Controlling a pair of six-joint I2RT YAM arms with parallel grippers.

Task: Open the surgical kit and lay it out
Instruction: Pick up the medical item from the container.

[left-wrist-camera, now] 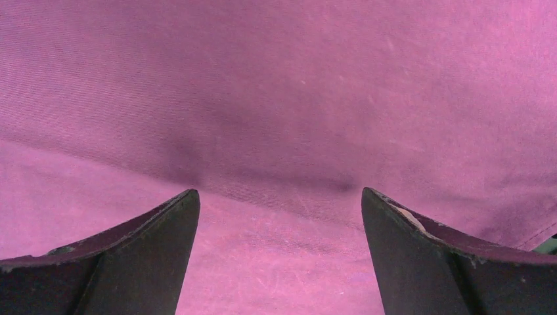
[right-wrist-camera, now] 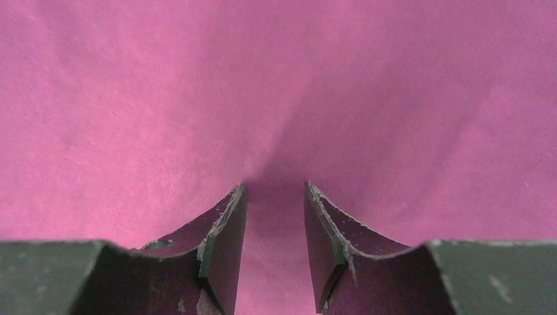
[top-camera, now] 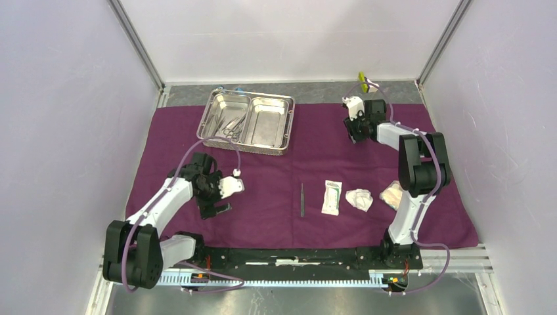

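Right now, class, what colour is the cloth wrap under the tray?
The cloth wrap is purple; top external view.

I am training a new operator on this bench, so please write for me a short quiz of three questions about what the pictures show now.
1. True or false: the white packet lies inside the steel tray.
2. Which thing lies closest to the thin metal tool on the purple cloth? A) the steel tray B) the white packet C) the crumpled gauze
3. Fill in: the left gripper hangs over bare cloth with its jaws ____.

Key:
1. False. The packet lies on the cloth, towards the front.
2. B. The crumpled gauze lies beyond the packet.
3. open
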